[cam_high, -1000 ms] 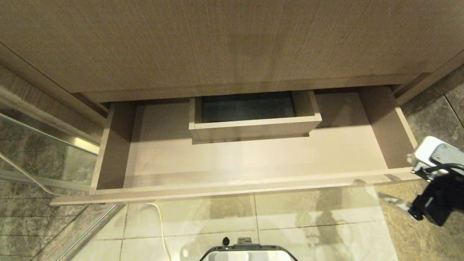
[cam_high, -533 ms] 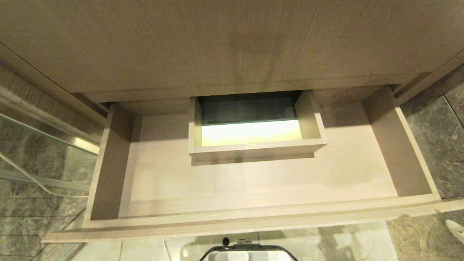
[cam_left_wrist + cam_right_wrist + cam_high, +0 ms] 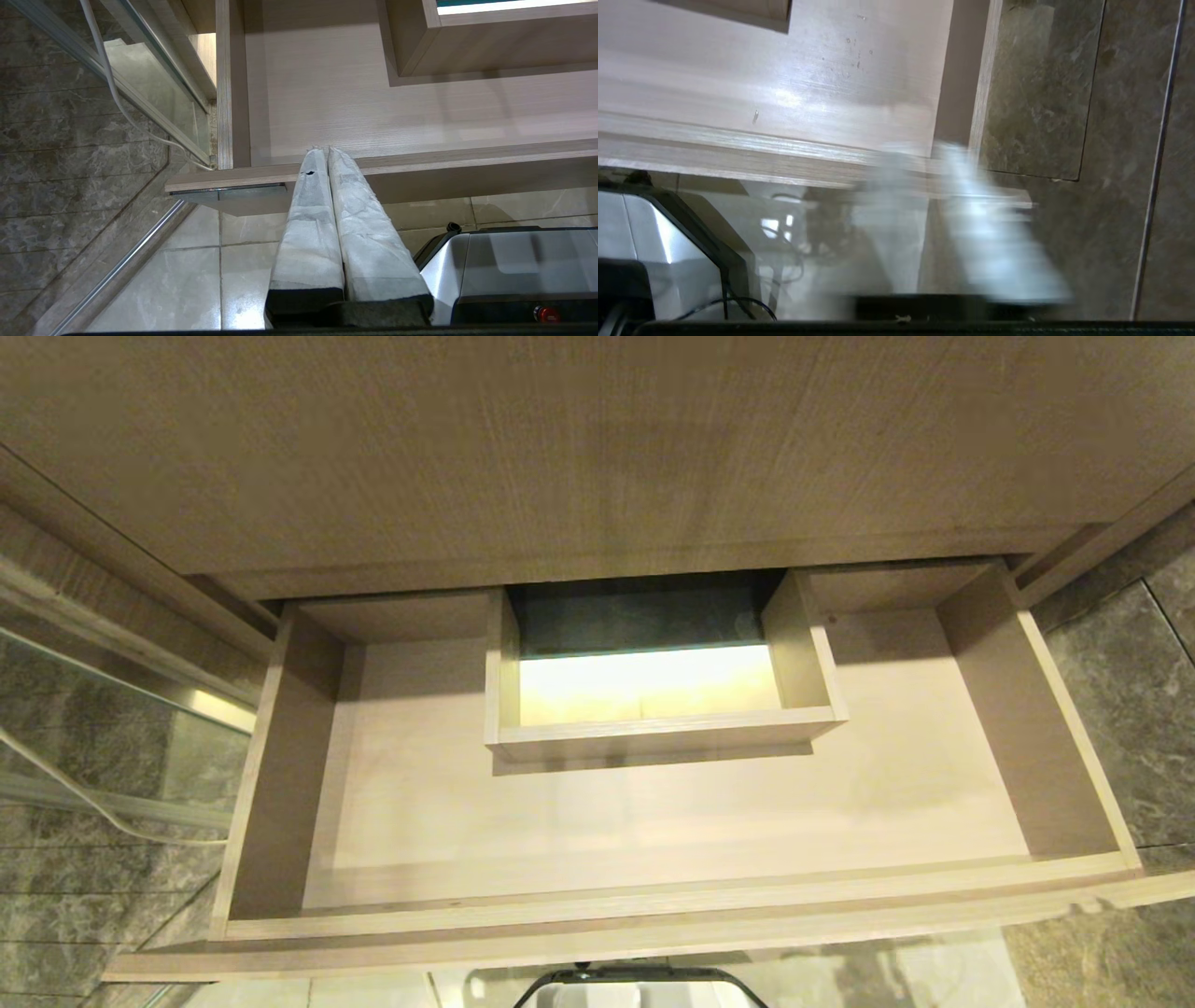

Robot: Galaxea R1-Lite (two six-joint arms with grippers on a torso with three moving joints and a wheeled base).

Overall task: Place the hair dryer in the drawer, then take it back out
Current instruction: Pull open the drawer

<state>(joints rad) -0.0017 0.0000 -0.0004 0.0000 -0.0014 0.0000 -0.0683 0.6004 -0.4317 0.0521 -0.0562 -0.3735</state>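
The drawer (image 3: 607, 915) stands pulled out wide, its pale beige inside bare. The hair dryer is out of view in every frame. My left gripper (image 3: 322, 149) is shut, with nothing between its white-wrapped fingers (image 3: 308, 219). It hangs just below the drawer's front edge (image 3: 467, 161), near its left corner. My right gripper (image 3: 924, 149) is smeared by motion at the right end of the drawer's front (image 3: 738, 144). It is nearly shut, still closing, and nothing shows in it. Neither arm appears in the head view.
A boxed cut-out (image 3: 653, 733) rises from the drawer's back middle, lit floor showing through it. The plain wood-grain panel (image 3: 597, 448) overhangs the drawer. A glass partition with a white cable (image 3: 56, 784) stands left, dark stone tiles (image 3: 1148, 709) lie right, and my base (image 3: 635, 989) sits below.
The drawer has slid farther out toward me. My right arm, at the head view's right edge a second ago, has dropped out of that view and its gripper has nearly shut.
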